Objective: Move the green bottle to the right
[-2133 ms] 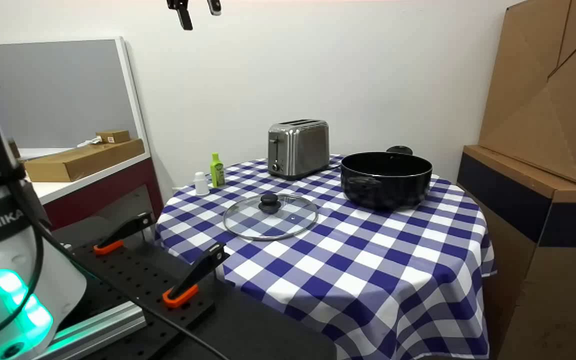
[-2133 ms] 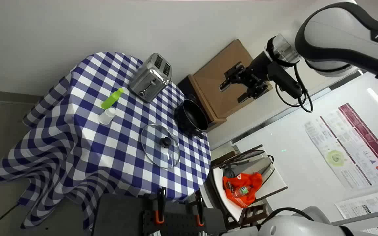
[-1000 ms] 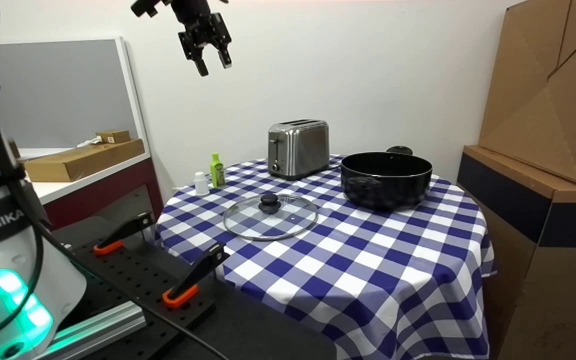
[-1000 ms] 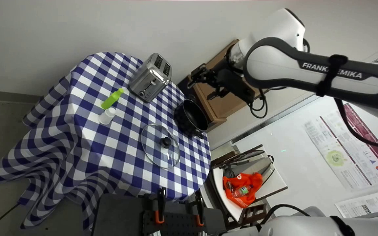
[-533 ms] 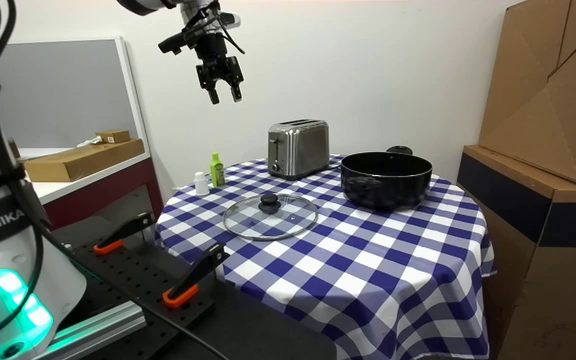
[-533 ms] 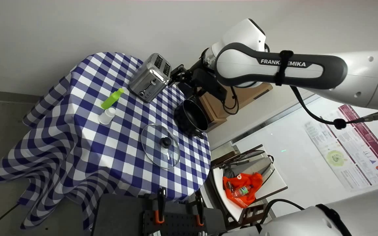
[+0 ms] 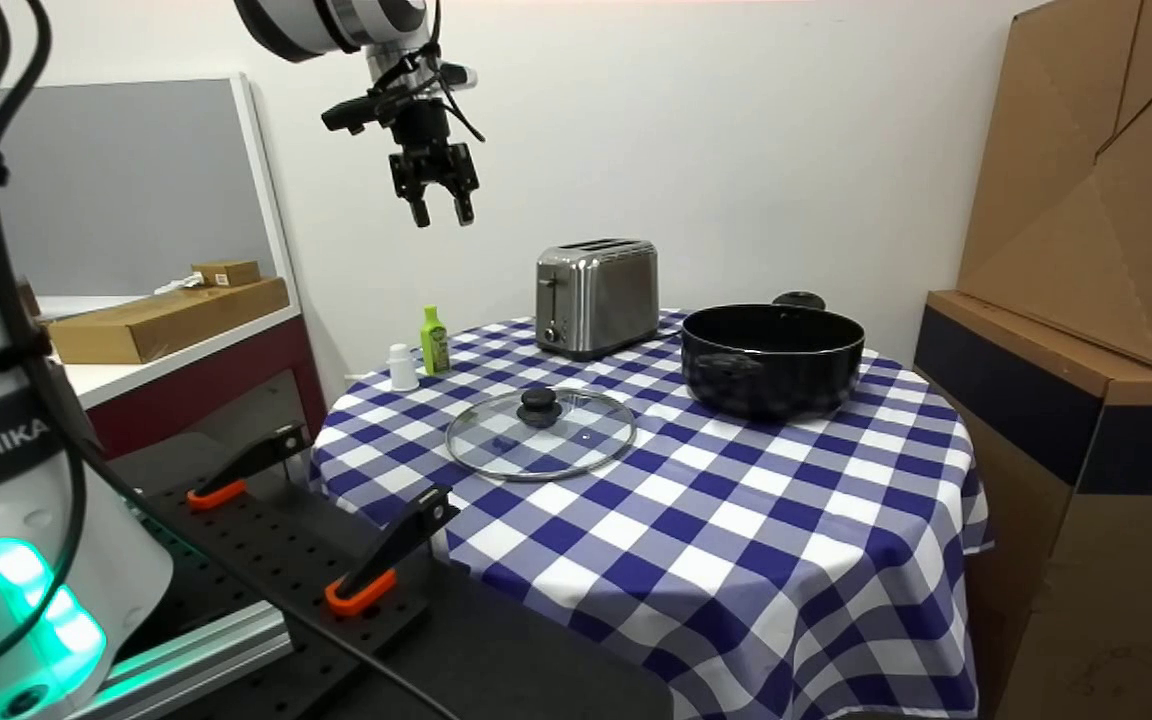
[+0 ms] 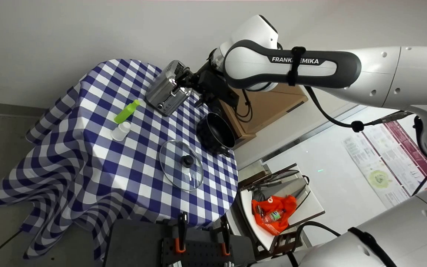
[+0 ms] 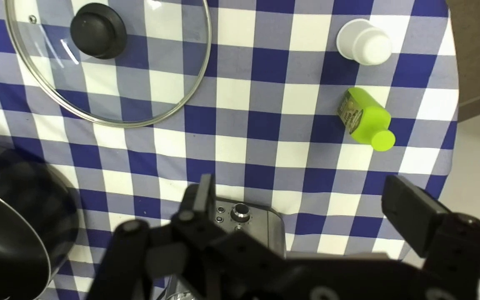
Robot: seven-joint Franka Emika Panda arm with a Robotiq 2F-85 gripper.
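The green bottle (image 7: 434, 341) stands upright on the checkered tablecloth near the table's edge. It also shows in an exterior view (image 8: 126, 111) and in the upper right of the wrist view (image 9: 366, 116). My gripper (image 7: 442, 216) is open and empty, pointing down, well above the table. In an exterior view my gripper (image 8: 187, 97) overlaps the toaster. In the wrist view the fingers of my gripper (image 9: 299, 181) are wide apart, and the bottle lies ahead of them, above the right finger in the picture. Nothing is between the fingers.
A white cup-like item (image 7: 402, 367) stands right beside the bottle. A steel toaster (image 7: 597, 298), a black pot (image 7: 772, 360) and a glass lid (image 7: 541, 434) with a black knob are on the table. A wall is behind. Large cardboard boxes (image 7: 1066, 520) stand beside the table.
My gripper has come down from near the top edge of an exterior view and moved over the table to above the toaster area. The bottle and other objects have not moved.
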